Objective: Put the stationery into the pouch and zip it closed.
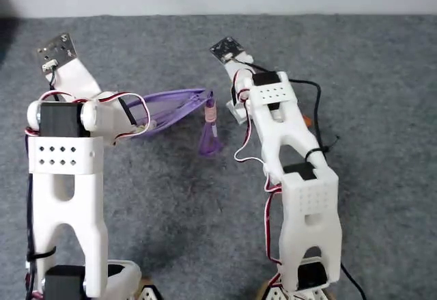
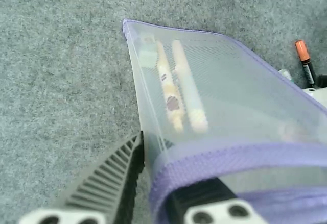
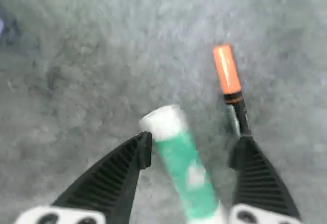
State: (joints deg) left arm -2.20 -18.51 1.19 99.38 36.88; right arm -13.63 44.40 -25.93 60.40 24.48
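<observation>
We take the pouch as our landmark; it is held above the table between the two arms. The left gripper clamps the pouch's left end. Inside the pouch, two pens lie side by side, with a smaller piece next to them, perhaps an eraser. Right of the pouch, the right gripper has its jaws parted around a tube. A marker lies on the table further right of the pouch, just beside the tube.
</observation>
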